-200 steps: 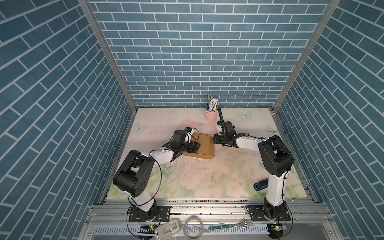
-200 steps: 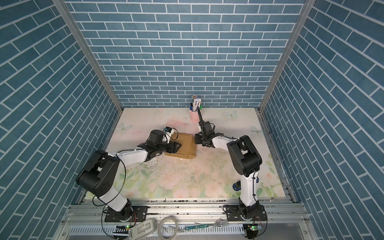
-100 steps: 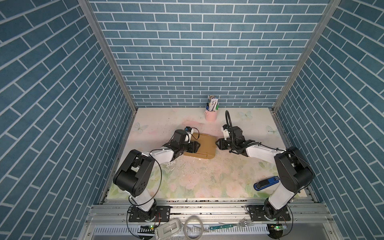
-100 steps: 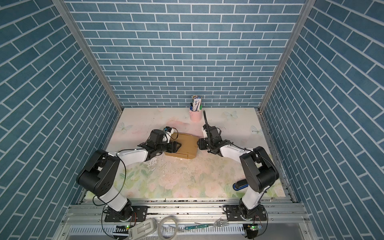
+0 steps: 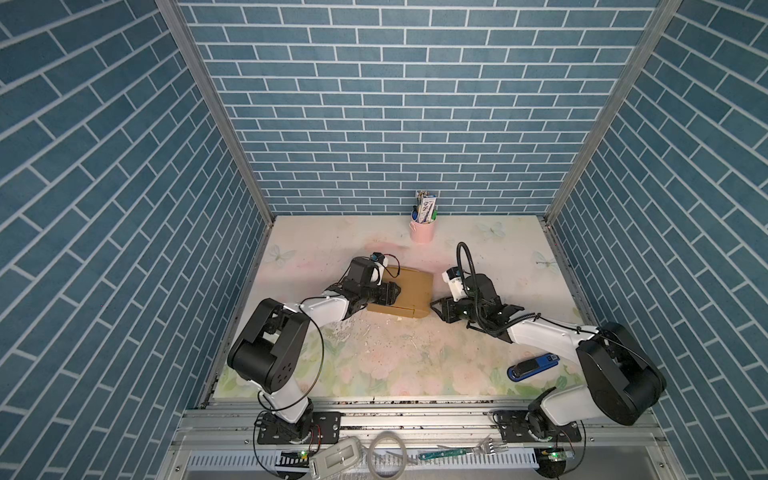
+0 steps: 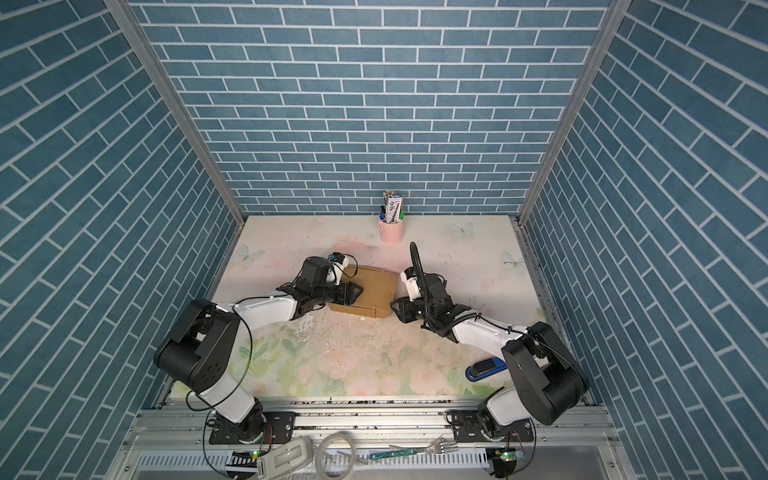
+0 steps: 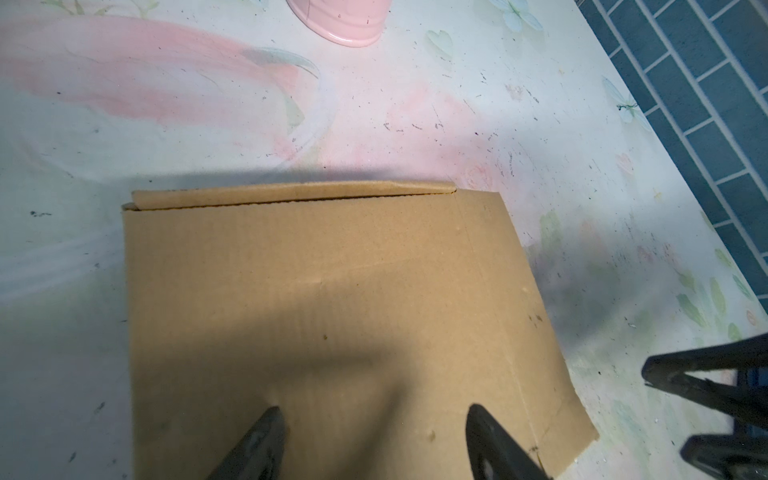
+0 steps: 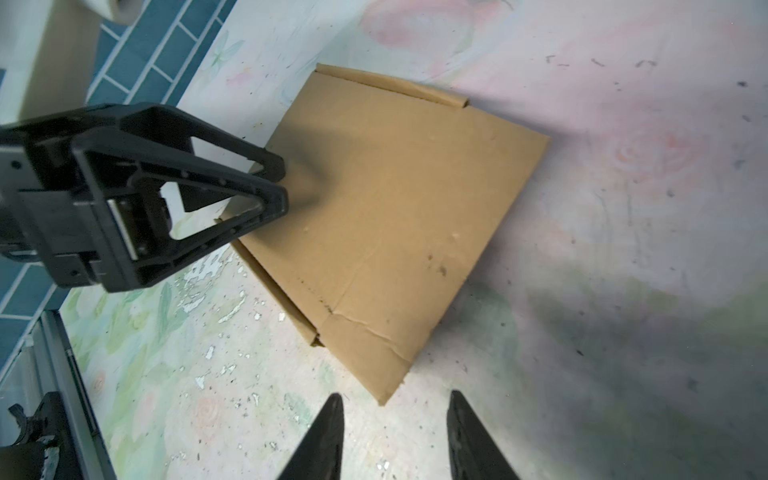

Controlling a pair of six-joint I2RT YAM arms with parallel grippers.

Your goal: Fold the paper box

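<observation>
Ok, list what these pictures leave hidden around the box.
Paper box inside: closed, hidden in every view.
Left gripper touching the box or not: shadowed, wrist views unclear.
Pink cup contents: too small in both top views.
Blue stapler: partly behind right arm in a top view.

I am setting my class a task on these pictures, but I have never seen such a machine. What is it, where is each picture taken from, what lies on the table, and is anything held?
These are two black-and-white robot arms fixed at the near edge of a floral-patterned table. Two pictures look down from twin cameras side by side overhead. The other two come from a camera on each arm's wrist. On the table are a flat brown cardboard box, a pink cup of pens at the back, and a blue stapler near the right arm. The left tool is open, with its tips over the box top. The right tool is open beside a box corner. Nothing is held.
</observation>
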